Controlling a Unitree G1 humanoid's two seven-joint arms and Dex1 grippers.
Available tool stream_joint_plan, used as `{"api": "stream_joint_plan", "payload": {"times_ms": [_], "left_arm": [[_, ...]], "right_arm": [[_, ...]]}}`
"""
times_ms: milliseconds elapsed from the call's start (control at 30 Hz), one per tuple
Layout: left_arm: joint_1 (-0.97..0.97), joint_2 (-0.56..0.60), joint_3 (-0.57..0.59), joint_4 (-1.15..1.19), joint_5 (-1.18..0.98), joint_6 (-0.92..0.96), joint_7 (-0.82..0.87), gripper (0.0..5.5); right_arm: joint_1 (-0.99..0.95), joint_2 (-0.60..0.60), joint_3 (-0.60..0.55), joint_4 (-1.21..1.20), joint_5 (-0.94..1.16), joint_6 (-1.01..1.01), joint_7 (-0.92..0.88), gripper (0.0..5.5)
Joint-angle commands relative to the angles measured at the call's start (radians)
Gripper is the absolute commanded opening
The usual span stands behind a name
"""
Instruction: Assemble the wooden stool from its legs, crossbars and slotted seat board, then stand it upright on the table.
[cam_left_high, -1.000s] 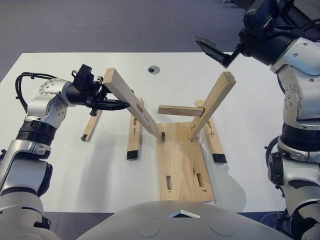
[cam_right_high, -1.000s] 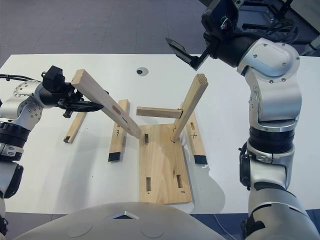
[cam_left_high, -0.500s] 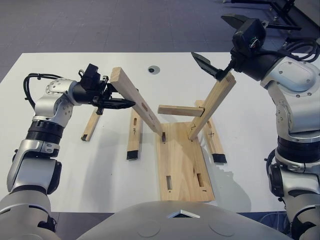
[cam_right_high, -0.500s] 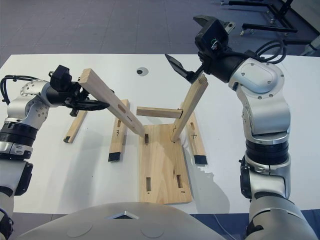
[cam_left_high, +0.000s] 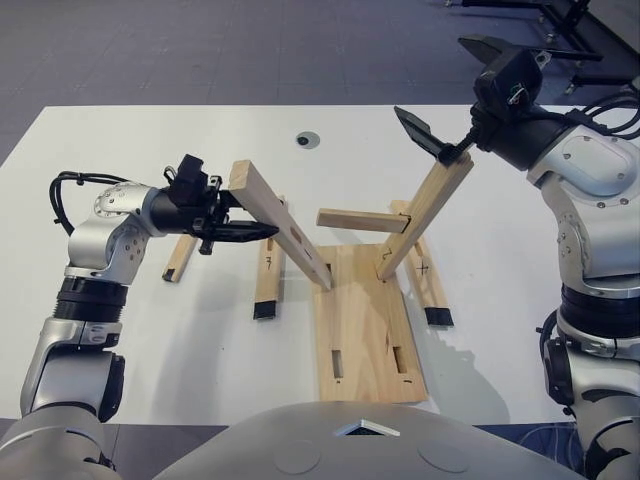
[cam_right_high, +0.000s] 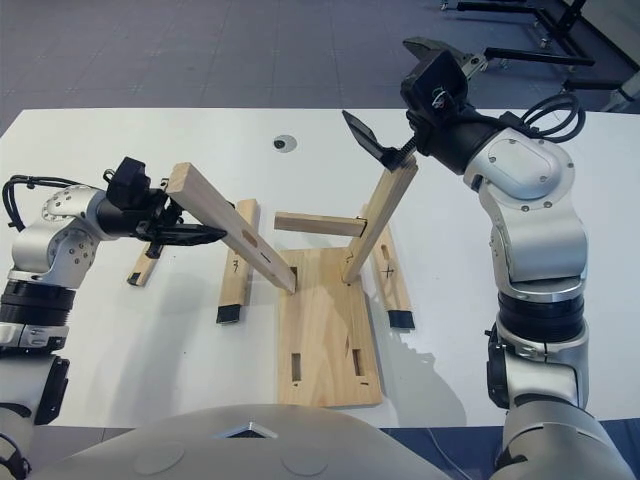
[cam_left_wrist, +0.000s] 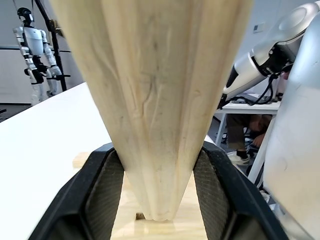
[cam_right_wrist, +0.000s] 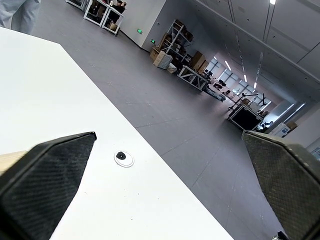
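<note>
Left eye view: the left arm is bent at the elbow with its forearm level. The left claw (cam_left_high: 252, 229) pinches a tilted leg (cam_left_high: 283, 222) whose foot, beyond the claw's tips, meets the seat board (cam_left_high: 365, 340). The right arm is raised, and the right claw (cam_left_high: 438, 88) is spread wide, 1 finger just beside the top of the 2nd leg (cam_left_high: 420, 217).

Head pair: above the near edge of the worktop (cam_left_high: 200, 350), facing forward and down at the seat board (cam_left_high: 365, 320); both eyes share one scene, slightly offset.
Left wrist: hard against the tilted leg (cam_left_wrist: 150, 90) left of the seat board, sighting down it from inside the left pincer (cam_left_wrist: 154, 200).
Right wrist: above the seat board's far end, facing out past the worktop's far edge.
</note>
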Motion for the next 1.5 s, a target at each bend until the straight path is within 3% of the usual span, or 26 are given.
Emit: {"api": "stream_joint_plan", "payload": {"times_ms": [33, 333, 600, 1033, 1233, 1500], "left_arm": [[-0.036, -0.009, 0.021, 0.046, 0.047, -0.027, 0.005, 2.02], [-0.067, -0.035, 0.0, 0.09, 0.111, -0.039, -0.038, 2.02], [-0.073, 0.02, -0.037, 0.019, 0.155, 0.018, -0.062, 2.02], [-0.21, 0.055, -0.087, -0.066, 0.212, 0.166, -0.017, 2.02], [-0.189, 0.065, -0.106, -0.15, 0.198, 0.307, 0.037, 2.02], [-0.18, 0.09, -0.122, -0.184, 0.255, 0.322, 0.131, 2.02]], "right_arm": [[0.007, -0.004, 0.001, -0.013, 0.008, 0.016, -0.005, 5.4], [0.006, 0.0, 0.015, -0.024, 0.017, 0.023, -0.004, 5.4], [0.01, 0.005, 0.019, -0.028, 0.014, 0.029, -0.009, 5.4], [0.023, 0.022, 0.034, -0.072, 0.016, 0.053, -0.039, 5.4], [0.029, 0.018, 0.023, -0.074, 0.015, 0.054, -0.048, 5.4], [0.034, 0.015, 0.017, -0.084, 0.015, 0.062, -0.056, 5.4]]}}
